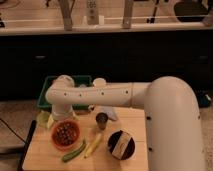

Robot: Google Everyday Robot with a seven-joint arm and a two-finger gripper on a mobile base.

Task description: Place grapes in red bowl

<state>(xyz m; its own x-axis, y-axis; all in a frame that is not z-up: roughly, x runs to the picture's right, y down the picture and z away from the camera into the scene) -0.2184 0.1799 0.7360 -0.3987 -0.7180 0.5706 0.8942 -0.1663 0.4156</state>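
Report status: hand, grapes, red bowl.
Hand low over red bowl, far-left side. Grapes inside bowl. Green pod beside bowl, not blocking.

Bulky white robot arm [170, 120] fills the right foreground | its long white perforated forearm [100, 96] stretches leftward, level above the desk | rounded elbow joint [62, 85] at far left bends downward | claw [62, 116] points down at the left end, mostly hidden behind the wrist | finger state unreadable
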